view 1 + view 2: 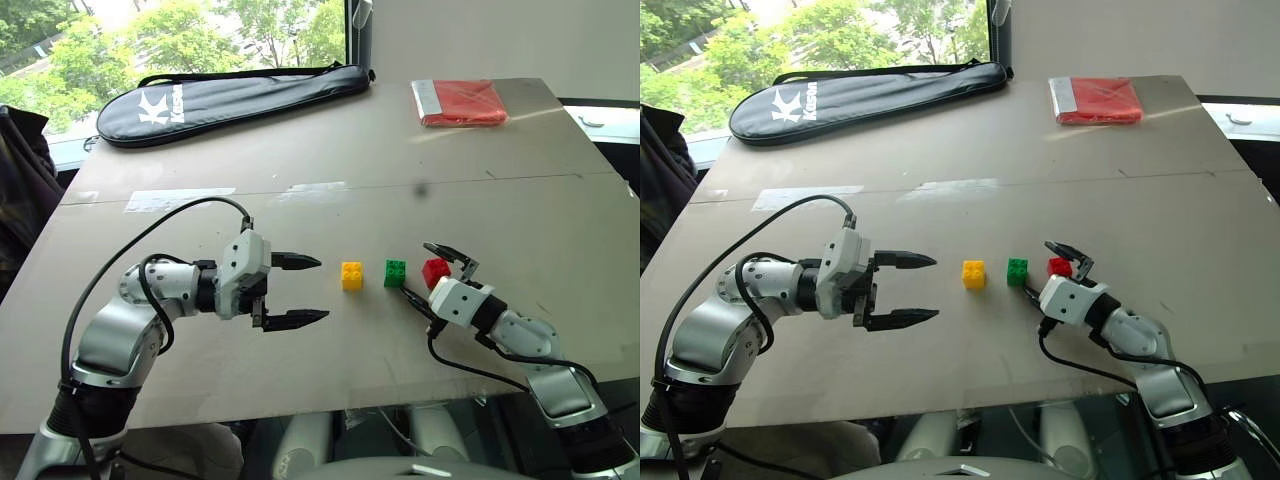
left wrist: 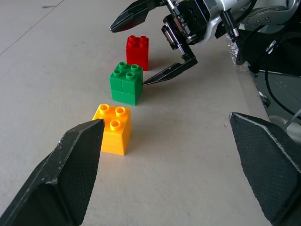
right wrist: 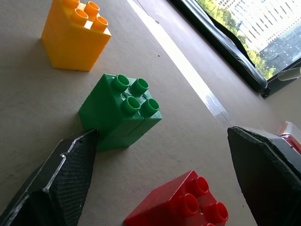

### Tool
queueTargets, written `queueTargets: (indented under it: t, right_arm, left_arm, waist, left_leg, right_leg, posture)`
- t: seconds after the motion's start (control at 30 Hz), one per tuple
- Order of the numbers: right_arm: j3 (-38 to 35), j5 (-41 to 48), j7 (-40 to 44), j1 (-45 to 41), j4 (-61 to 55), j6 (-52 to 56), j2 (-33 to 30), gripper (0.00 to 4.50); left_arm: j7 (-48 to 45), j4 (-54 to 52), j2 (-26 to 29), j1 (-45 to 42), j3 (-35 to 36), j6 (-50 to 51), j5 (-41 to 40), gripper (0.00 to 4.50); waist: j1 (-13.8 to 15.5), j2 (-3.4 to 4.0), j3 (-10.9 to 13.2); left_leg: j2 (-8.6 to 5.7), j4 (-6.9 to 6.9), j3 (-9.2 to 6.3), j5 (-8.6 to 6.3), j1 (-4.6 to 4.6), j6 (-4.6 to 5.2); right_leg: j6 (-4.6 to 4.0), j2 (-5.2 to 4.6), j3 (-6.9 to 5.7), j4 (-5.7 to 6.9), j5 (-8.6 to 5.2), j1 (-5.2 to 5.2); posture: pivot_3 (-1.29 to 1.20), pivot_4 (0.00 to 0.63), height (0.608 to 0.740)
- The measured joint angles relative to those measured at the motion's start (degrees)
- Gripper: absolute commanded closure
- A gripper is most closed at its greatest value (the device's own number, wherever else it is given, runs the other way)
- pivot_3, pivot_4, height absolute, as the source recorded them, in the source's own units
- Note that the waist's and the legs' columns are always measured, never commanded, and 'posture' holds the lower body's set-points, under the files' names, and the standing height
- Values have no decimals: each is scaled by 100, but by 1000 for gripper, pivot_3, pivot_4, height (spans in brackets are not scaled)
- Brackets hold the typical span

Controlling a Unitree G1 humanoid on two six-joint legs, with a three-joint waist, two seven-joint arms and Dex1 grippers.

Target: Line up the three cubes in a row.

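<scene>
The left arm [image 1: 115, 335] is built of rounded, silver-grey metal shells joined by black collars, with a black sleeve wrapping its lowest segment. A thin black cable loops out from the wrist housing and arcs back to the arm's lowest segment. The left gripper [image 1: 297, 290] sits on a boxy silver-white block — two long, tapering black fingers [image 1: 296, 261] with pointed tips; their inner pads [image 2: 70, 174] carry a fine cross-hatched texture. The right arm [image 1: 540, 355] has the same silver shells and black joints, with a black cable trailing beneath it. The right gripper [image 1: 440, 272] has a white wrist block, dark mechanical parts — and slim black fingers [image 2: 134, 14].
</scene>
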Motion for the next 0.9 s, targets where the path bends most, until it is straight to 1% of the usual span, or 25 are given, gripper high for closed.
queueTargets:
  t: [0.17, 0.3, 0.43, 0.5, 0.53, 0.57, 0.67, 0.73, 0.8, 0.9]
  right_arm:
    - [-3, 45, -10, 23, -14, 16, -2, 0]
    - [-42, 424, 96, 190, -171, 22, -22, 0]
    - [-388, 1513, 576, 612, -570, 85, -267, 0]
    - [-690, 2259, 896, 824, -718, 222, -399, 0]
    - [-968, 2739, 1152, 1040, -720, 283, -561, 0]
    - [-1034, 2806, 1194, 1077, -706, 305, -594, 0]
    - [-1438, 3628, 1676, 1264, -556, 427, -717, 0]
    - [-1748, 4161, 2158, 1385, -213, 582, -901, 0]
    - [-1942, 4423, 2532, 1420, 202, 718, -1064, 0]
    - [-2065, 4663, 2896, 1381, 538, 906, -1160, 0]
  left_arm:
    - [-8, 19, 4, 7, -15, -33, 14, 150]
    - [49, -24, 2, 209, 6, 3, -27, 150]
    - [395, -190, -159, 813, 332, 210, -357, 150]
    - [602, -257, -240, 1180, 527, 189, -393, 150]
    - [794, -254, -288, 1504, 599, 94, -252, 150]
    - [822, -239, -299, 1561, 607, 91, -221, 150]
    - [1211, -251, -460, 1914, 681, -48, 8, 150]
    - [1649, -279, -745, 2219, 698, -209, 245, 150]
    - [2007, -277, -1012, 2439, 669, -243, 412, 150]
    - [2207, -177, -1077, 2506, 545, -444, 738, 150]
  waist:
    - [0, 0, 0]
    - [0, 0, 0]
    - [1, -1, 1]
    - [4, -1, 0]
    - [7, 0, 0]
    - [10, -2, 1]
    - [13, -5, 1]
    - [14, -4, 0]
    - [17, -7, 0]
    - [21, -6, 0]
  left_leg:
    - [0, 0, 0, 0, 0, 0]
    - [1, 0, 0, 0, -1, 1]
    - [3, 0, 0, -1, -1, 2]
    - [4, 0, 0, -1, 3, 2]
    - [4, -1, 0, -1, 8, 2]
    - [4, -1, 0, -1, 7, 2]
    - [5, 0, 0, -1, 9, 2]
    - [5, 0, 3, -2, 10, 3]
    - [5, 0, 3, -2, 9, 3]
    - [7, 0, 1, -2, 11, 3]
  right_leg:
    - [-1, 0, 0, 0, -1, 0]
    - [-1, -1, 1, 0, -1, 0]
    - [0, -4, 3, -3, -1, 0]
    - [-1, -4, 3, -3, -2, 4]
    - [-2, -5, 3, -3, -4, 9]
    - [-1, -5, 2, -3, -4, 9]
    - [7, -5, 1, -5, -9, 13]
    - [7, -7, 4, -6, -9, 14]
    - [-2, -7, 3, -9, -3, 14]
    - [0, -3, -1, -6, -5, 14]
  posture:
    - [0, 150, 712]
    - [0, 150, 712]
    - [0, 150, 712]
    - [0, 150, 712]
    - [0, 150, 712]
    - [0, 150, 712]
    - [0, 150, 712]
    - [0, 150, 712]
    - [0, 150, 712]
    - [0, 150, 712]
